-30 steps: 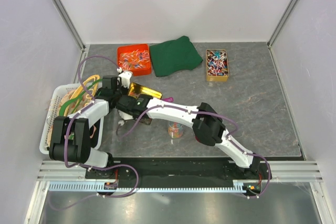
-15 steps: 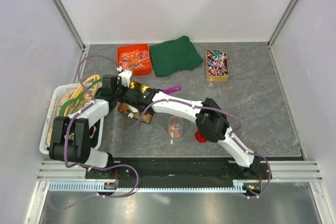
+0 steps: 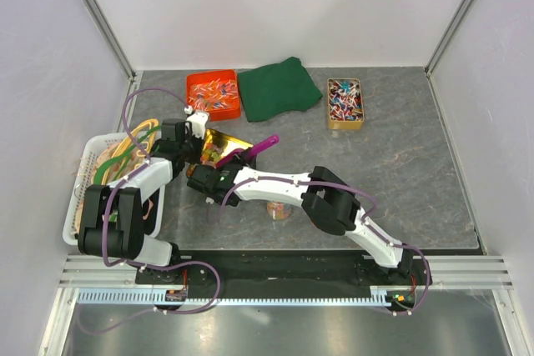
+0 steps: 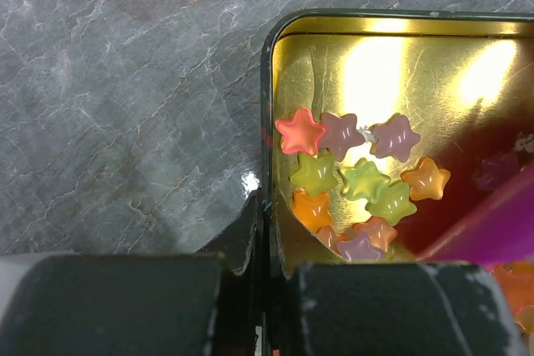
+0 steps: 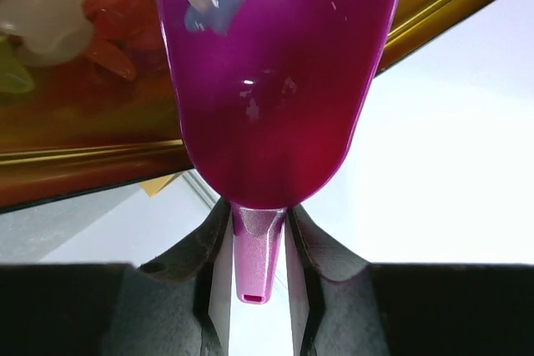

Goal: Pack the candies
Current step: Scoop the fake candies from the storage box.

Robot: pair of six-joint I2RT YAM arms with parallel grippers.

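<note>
Star candies (image 4: 350,181) kept in a gold tin (image 4: 367,64)
The tin's rim is clamped by the left gripper (image 4: 265,264). A purple scoop (image 5: 275,81) is pinched at its handle by the right gripper (image 5: 259,248), above the tin.

the candies (image 4: 355,179) are little stars, pink, purple, green and orange. they lie in a bunch inside the gold tin (image 4: 375,72), close to one wall.

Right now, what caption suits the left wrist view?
Left fingers clamp the gold tin by its rim; star-shaped candies lie inside, magenta scoop at right.
</note>
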